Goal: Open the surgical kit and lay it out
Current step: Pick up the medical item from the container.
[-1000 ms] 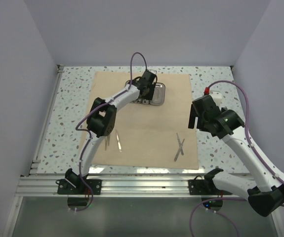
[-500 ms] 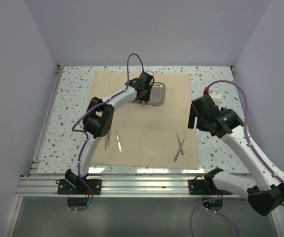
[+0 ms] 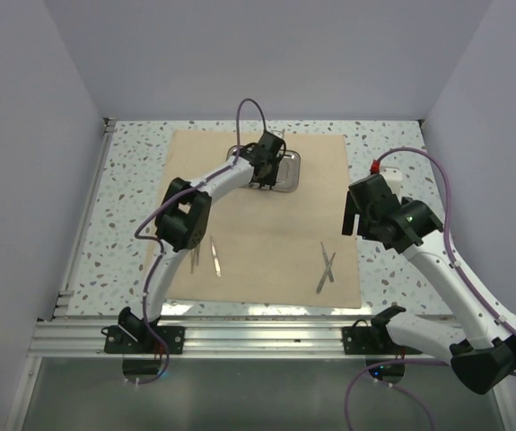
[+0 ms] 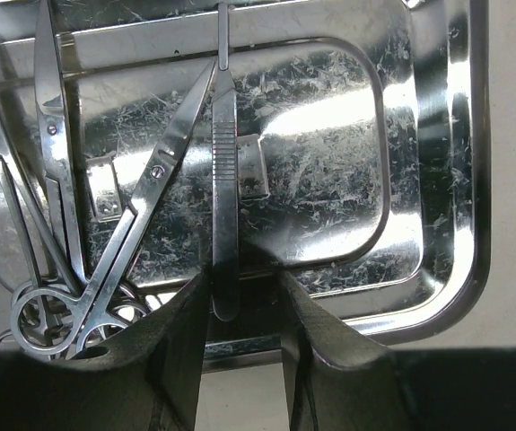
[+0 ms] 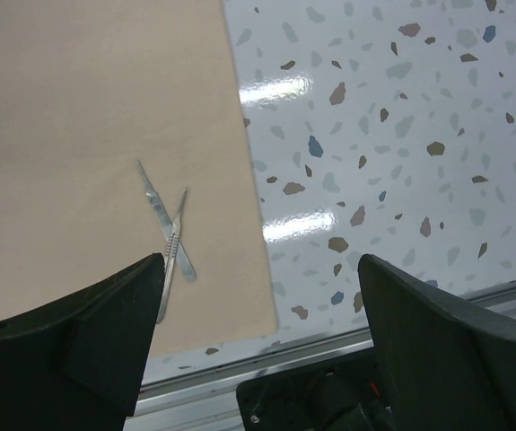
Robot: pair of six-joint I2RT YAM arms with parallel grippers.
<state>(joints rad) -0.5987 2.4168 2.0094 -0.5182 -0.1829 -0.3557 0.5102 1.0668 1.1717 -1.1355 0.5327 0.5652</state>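
The cloth point(image 3: 266, 229) lay spread flat on the speckled tabletop point(image 3: 123, 206). The steel tray point(image 4: 437, 180) sat on the cloth's far part, near the middle of its far edge.

The left gripper point(image 4: 244, 289) was down in the tray, at its near rim. Its jaws stood partly apart on either side of the lower end of a flat ribbed handle point(image 4: 225, 180). One finger point(image 4: 186, 332) was close against the handle and a clear gap showed at the other, so the gripper was not clamped on it. The handle lay across the tray's short width, its thin tip reaching the far rim. Beside it a pair of scissors point(image 4: 141, 224) lay slanted, their tips near the handle. A second ringed tool point(image 4: 56, 153) lay further out, and the finger rings of both crowded one corner of the tray.

The right gripper point(image 5: 259, 269) hung above the cloth's right edge, jaws spread wide with nothing between them. Below it two thin handles point(image 5: 168, 229) lay crossed on the cloth near its near right corner. Three more thin tools point(image 3: 205, 254) lay side by side near the cloth's near left edge, partly hidden by the left arm.
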